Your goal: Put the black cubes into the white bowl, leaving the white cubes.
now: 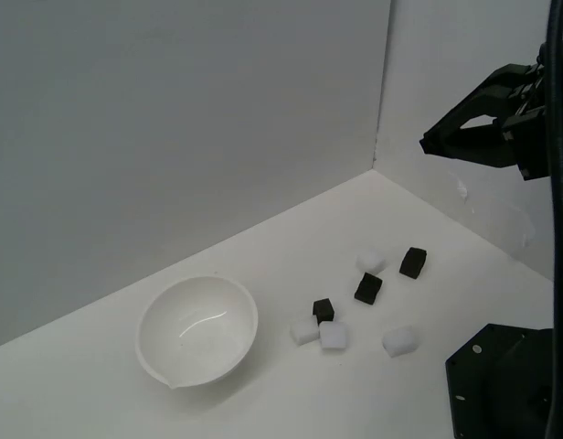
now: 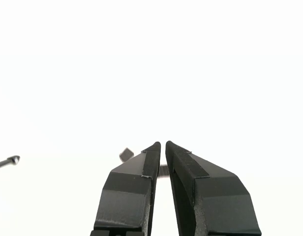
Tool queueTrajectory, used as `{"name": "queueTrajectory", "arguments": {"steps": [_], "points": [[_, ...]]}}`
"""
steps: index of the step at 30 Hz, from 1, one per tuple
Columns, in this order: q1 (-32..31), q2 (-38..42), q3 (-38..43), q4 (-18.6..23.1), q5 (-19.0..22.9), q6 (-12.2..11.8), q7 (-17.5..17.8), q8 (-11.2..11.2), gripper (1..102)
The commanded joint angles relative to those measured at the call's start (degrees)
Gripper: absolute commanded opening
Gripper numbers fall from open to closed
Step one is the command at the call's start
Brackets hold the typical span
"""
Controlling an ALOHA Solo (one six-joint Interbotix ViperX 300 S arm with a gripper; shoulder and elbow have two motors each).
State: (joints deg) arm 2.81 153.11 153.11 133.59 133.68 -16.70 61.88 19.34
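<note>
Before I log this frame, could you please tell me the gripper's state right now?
Gripper: shut, jaws nearly touching, holding nothing, raised well above the cubes.

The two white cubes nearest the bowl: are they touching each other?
Touching. The exterior view shows the white cube nearest the bowl pressed against the white cube beside it, with no table visible between them.

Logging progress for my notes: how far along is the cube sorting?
Nothing is done: the white bowl is empty. All three black cubes lie on the table among the white cubes. The gripper hangs high above, jaws nearly closed, holding nothing. Every transfer remains.
</note>
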Motion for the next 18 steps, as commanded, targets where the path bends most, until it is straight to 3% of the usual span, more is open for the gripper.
{"name": "queueTrajectory", "arguments": {"steps": [1,5,12,18], "points": [[0.35,-1.41,-1.49,-0.62,-0.97,0.79,1.32,-0.35,3],[1.14,-4.13,-4.22,-0.62,-0.97,2.2,1.93,-0.97,3],[1.85,-8.44,-8.53,-0.79,-1.32,7.47,1.93,-1.05,3],[4.31,-14.41,-14.5,-0.79,-1.23,8.09,1.93,-1.05,3]]}}
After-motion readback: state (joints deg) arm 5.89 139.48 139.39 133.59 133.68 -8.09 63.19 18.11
